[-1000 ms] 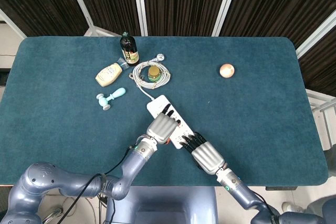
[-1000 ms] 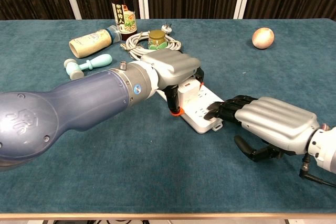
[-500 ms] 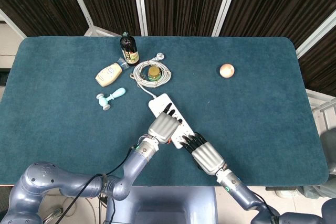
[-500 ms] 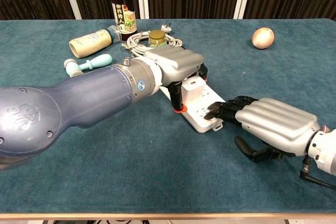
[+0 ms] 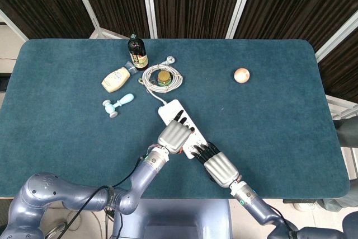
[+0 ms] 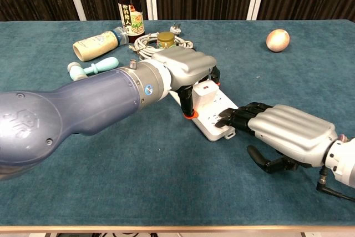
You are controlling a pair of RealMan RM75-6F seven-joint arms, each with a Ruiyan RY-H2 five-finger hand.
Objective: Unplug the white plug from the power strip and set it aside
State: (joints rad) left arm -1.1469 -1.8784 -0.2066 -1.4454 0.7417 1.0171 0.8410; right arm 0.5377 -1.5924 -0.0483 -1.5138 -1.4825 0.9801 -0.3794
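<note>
2 hands are on the power strip (image 6: 213, 116), which lies at a slant near the front middle of the table (image 5: 279, 110). The left hand (image 6: 186, 70) arches over the white plug (image 6: 203, 92), its fingers curled down around the plug's sides; the plug looks seated in its socket, so I judge the grip is forming or just made, not yet a pull. The right hand (image 6: 283, 131) lies flat, fingers together, with the fingertips (image 6: 230, 117) pressing the strip's near end to steady it and nothing in its grasp.

The step in hand looks like bracing and gripping. The next move likely calls for a straight lift off the strip's face while the right hand holds the strip down, since a slanted tug could drag the whole strip.

For setting the plug aside, open cloth lies to the right, where only an onion (image 5: 241, 75) sits well away. To the far left are a coiled cable (image 5: 161, 78) around a small jar (image 5: 163, 76), a dark bottle (image 5: 137, 52), a cream bottle (image 5: 116, 79) and a pale blue tool (image 5: 118, 104), so that side is tighter.
</note>
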